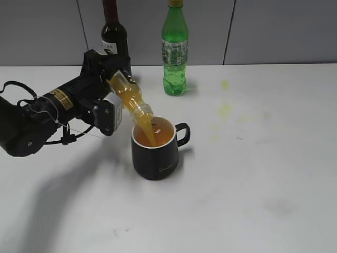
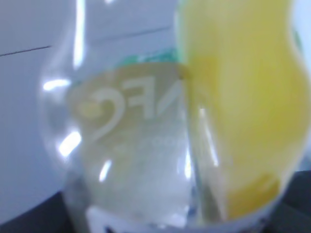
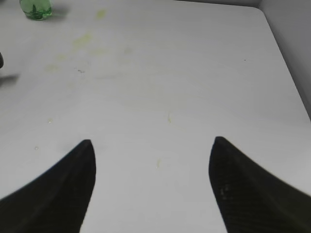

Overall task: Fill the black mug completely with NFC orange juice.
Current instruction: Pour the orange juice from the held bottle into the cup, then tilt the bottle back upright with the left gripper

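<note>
Filling almost the whole left wrist view, the juice bottle (image 2: pixel 160 141) is sitting clamped in my left gripper (image 1: pixel 108 105), tilted neck-down so that the juice (image 2: pixel 243 107) is pooling toward the mouth. From outside, the bottle's mouth is hanging just over the near-left rim of the mug (image 1: pixel 155 150), and an orange stream is running into it; the level inside is looking high, though not yet at the brim. To finish this well, I am judging that I should be keeping the tilt gentle and the mouth centred over the white interior, easing back as the surface nears the rim so nothing slops over. My right gripper (image 3: pixel 153 160) is hanging released over bare table (image 3: pixel 194 73), its jaws wide apart with nothing between them. The table is white, carrying faint yellowish stains to the right of the mug, which warns me that spills are showing up readily here. Behind the mug, well apart from it, a green bottle (image 1: pixel 175 50) and a dark wine bottle (image 1: pixel 114 34) are standing before a grey panelled wall (image 1: pixel 274 31).
</note>
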### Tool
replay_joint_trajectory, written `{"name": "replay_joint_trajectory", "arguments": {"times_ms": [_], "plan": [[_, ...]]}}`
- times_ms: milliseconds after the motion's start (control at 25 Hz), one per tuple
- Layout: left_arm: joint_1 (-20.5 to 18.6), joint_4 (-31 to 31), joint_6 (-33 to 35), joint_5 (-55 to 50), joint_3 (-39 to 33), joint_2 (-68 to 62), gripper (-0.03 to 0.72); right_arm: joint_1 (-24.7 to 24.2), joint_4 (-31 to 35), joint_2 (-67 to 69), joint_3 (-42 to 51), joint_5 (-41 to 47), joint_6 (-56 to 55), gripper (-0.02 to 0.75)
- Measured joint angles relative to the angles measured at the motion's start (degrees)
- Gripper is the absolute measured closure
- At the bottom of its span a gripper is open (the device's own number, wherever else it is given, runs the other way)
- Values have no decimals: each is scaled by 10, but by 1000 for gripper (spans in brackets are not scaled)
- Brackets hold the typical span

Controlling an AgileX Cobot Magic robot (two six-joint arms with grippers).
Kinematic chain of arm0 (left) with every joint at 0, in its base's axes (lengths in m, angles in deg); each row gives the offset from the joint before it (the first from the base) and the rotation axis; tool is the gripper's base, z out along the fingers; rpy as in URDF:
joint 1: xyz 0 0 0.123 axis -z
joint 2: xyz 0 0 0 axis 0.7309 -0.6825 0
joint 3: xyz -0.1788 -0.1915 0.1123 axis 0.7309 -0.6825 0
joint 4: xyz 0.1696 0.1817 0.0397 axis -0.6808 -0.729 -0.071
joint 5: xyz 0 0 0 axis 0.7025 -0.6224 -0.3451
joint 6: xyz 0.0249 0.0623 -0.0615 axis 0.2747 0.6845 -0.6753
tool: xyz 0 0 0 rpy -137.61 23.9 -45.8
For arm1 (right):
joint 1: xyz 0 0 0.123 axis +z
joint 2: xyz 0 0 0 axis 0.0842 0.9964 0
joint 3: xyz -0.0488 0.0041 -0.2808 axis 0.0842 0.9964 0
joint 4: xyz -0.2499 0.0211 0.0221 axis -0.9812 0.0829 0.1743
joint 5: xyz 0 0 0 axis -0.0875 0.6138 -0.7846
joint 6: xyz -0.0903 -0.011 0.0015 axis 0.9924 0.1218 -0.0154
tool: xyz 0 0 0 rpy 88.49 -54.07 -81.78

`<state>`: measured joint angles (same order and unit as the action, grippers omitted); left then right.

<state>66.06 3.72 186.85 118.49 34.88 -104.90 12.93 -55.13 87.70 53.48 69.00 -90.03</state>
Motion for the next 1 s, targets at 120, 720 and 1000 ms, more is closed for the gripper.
{"name": "replay_joint_trajectory", "arguments": {"times_ms": [120,720,1000], "plan": [[0,-5,9,3,1,0,220,0,0,0,0,0,0,185],[0,-30,15,7,3,0,220,0,0,0,0,0,0,185],[0,-31,30,6,14,4,220,0,0,0,0,0,0,185]]}}
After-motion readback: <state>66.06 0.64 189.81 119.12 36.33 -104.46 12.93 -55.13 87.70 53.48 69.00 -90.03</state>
